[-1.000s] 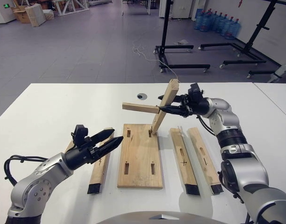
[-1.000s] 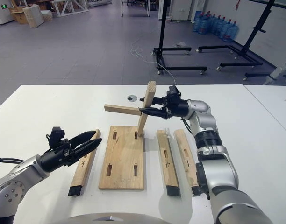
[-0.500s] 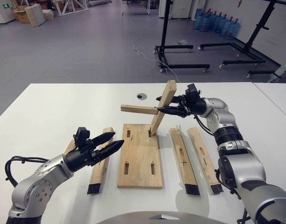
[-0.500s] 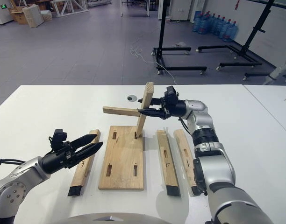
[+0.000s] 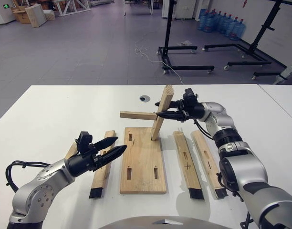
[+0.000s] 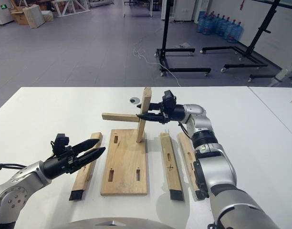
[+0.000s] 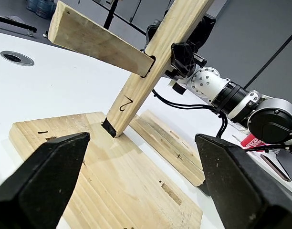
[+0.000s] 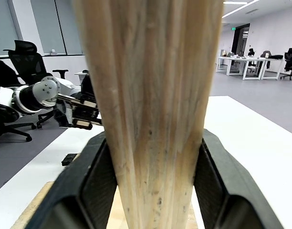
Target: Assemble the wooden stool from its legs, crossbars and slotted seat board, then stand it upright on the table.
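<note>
Firstly, left gripper [image 5: 119, 144] hovered low over pale wooden leg with black foot cap [image 5: 101, 174], which lay flat on white counter [image 5: 46, 109]; jaws spread, holding nothing. Flat rectangular slotted wooden seat board [image 5: 142, 164] lay at centre. Tilted wooden leg [image 5: 161, 107] stood with dark lower end at board's far right slot, short wooden crossbar [image 5: 136, 115] jutting leftward from its middle. Right gripper [image 5: 157, 109] had jaws pinching tilted leg near crossbar joint. Second capped leg [image 5: 186, 164] and third capped leg [image 5: 208, 164] lay side by side right of board.
</note>
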You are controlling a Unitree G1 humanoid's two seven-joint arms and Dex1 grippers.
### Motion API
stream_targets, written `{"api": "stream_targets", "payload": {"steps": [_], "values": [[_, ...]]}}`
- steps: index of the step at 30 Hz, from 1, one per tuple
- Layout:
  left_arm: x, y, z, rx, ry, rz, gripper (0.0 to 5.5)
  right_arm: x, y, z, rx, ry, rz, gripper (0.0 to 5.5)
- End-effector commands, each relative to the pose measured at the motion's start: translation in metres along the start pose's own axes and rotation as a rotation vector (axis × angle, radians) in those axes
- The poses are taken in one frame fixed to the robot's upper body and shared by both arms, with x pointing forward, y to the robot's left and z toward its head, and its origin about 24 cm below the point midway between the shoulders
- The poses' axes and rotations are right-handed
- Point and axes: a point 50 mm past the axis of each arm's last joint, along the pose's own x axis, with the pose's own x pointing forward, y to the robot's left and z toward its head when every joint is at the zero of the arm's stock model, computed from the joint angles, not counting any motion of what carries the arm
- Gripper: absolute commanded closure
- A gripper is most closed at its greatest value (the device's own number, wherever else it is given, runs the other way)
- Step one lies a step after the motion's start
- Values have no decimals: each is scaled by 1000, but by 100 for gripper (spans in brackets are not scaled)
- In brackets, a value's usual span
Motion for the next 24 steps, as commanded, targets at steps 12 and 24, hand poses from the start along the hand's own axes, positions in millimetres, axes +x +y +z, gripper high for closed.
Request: {"api": "stream_targets", "payload": {"steps": [12, 24], "values": [[2, 2, -7, 5, 12, 13, 146, 7, -10, 12, 3, 90, 6, 278], [5, 3, -10, 11, 18, 11, 146, -10, -19, 50, -117, -44, -136, 80]]}}
